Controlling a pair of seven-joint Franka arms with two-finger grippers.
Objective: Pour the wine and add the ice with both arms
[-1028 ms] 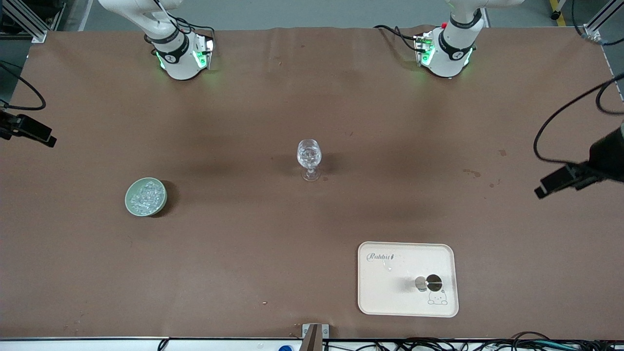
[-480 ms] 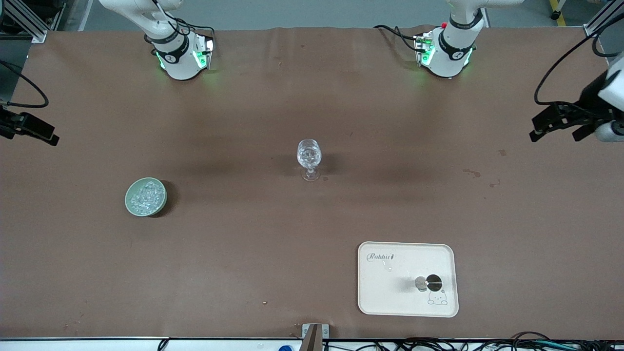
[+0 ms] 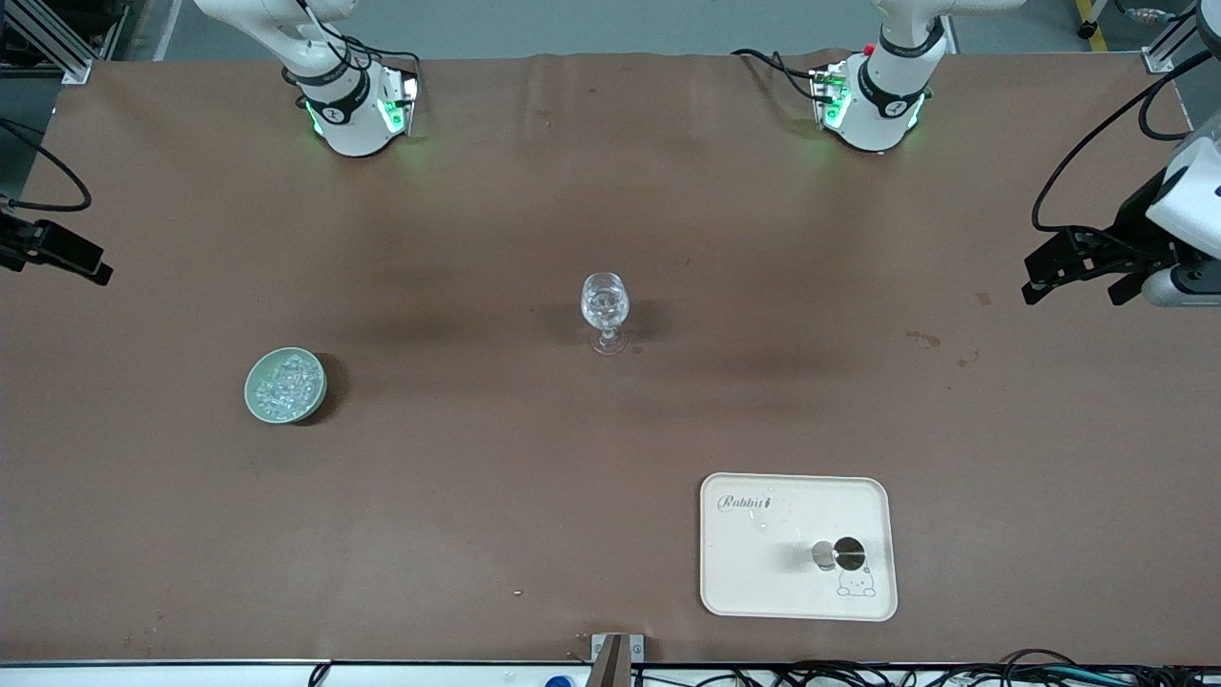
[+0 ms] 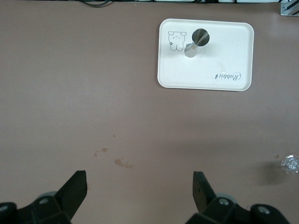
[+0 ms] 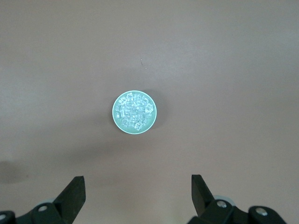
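While both arms hang high at the table's ends:
Ice [image 3: 285,383]: in green bowl [image 3: 256,404], toward right arm's end.
Right gripper [image 5: 138,196]: spread, empty, nearer arm.
Left gripper [image 4: 140,192]: spread, empty, tray [image 4: 243,56] ahead.

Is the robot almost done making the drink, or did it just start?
Just starting, it seems. The ice is all in its green bowl, the wine glass stands alone mid-table, and both end effectors, left and right, are open, holding nothing, up over the table's ends. Pouring and icing remain.
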